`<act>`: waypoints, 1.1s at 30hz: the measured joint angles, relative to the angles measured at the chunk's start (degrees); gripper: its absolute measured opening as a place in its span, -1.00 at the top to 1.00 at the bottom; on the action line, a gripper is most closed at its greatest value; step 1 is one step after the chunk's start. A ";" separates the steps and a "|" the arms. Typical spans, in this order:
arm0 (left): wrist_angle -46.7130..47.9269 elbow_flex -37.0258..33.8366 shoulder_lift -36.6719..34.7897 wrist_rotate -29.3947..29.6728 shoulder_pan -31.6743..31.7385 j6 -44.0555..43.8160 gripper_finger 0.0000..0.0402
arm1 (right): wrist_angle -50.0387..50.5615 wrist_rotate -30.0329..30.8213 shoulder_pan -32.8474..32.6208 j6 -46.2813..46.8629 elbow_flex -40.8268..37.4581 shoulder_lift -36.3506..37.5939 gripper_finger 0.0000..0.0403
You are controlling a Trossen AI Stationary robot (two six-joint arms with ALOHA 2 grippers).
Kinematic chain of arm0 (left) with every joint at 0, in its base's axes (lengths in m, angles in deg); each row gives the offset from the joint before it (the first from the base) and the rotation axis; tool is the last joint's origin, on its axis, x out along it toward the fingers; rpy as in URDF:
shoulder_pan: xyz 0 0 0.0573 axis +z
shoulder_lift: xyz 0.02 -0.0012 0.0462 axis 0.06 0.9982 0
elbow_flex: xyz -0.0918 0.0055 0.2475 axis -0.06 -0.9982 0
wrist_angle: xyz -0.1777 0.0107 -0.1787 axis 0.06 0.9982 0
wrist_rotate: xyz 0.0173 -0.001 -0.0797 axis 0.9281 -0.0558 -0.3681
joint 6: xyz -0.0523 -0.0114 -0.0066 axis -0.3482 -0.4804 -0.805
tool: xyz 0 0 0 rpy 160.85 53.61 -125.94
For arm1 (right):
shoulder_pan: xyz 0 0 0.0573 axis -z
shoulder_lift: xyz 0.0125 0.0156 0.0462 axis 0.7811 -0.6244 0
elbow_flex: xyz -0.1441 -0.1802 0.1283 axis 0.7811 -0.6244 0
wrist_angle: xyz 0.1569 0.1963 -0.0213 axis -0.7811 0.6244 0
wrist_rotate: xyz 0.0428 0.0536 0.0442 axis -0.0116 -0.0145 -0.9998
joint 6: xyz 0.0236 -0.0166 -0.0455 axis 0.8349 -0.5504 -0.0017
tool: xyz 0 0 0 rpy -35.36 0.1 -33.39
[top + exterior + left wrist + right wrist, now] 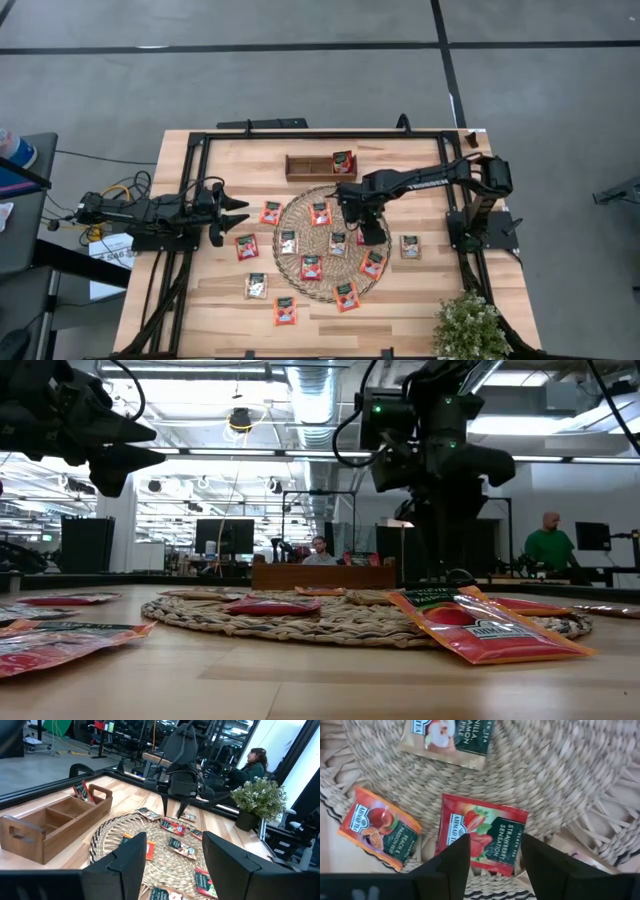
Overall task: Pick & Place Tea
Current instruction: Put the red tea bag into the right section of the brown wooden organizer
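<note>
1. While most of the tea packets [311, 267] lie scattered flat over the round woven mat [296, 226] and the bare wood around it, one red packet [481, 839] with a strawberry picture lies on the mat right below the right gripper [491, 860].
2. That gripper hangs above the packet with its two dark fingers [451, 865] spread apart, one on each side of it in the right wrist view, and nothing between them.
3. An orange packet [379, 828] sits at the mat's edge just beside the red one, and a beige packet [451, 736] lies farther in on the mat.
4. More packets rest off the mat on the wooden table [410, 300], on both sides and toward the front edge.
5. The small wooden tray [320, 167] stands behind the mat, near the table's back edge; one red packet [343, 161] leans upright in its end compartment, and the other compartments look bare.
6. The left gripper [238, 212] waits over the table's left side, well apart from the mat, its fingers [227, 865] open and holding nothing.
7. A potted plant [470, 325] stands at the table's front right corner.
8. Beyond the table is a large workshop with desks and screens, where people [548, 545] sit.
</note>
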 joint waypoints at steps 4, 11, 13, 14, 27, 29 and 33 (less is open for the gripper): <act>0.00 0.00 0.00 -0.65 -0.01 -0.11 0.08 | -0.12 -0.02 0.74 0.00 -0.20 0.00 0.17; 0.00 0.00 0.00 -0.90 -0.02 -0.06 0.08 | -3.06 0.00 0.78 0.77 -6.01 -0.07 0.19; 0.00 0.00 0.00 -0.90 -0.02 -0.04 0.08 | -5.67 0.00 1.04 1.73 -6.95 -0.07 0.18; 0.00 0.00 0.00 -0.90 -0.02 -0.04 0.08 | -6.29 0.05 1.11 2.38 -7.17 -0.07 0.19; -0.03 0.00 0.00 -0.90 -0.02 0.00 0.08 | -6.55 2.65 1.11 2.48 -7.21 -0.07 0.21; -0.03 0.00 0.00 -0.90 -0.02 0.02 0.08 | -6.95 2.97 1.18 1.68 -7.24 -0.07 0.21; -0.04 0.00 0.00 -0.90 -0.01 0.02 0.08 | -9.20 2.97 1.18 1.57 -8.84 -0.07 0.21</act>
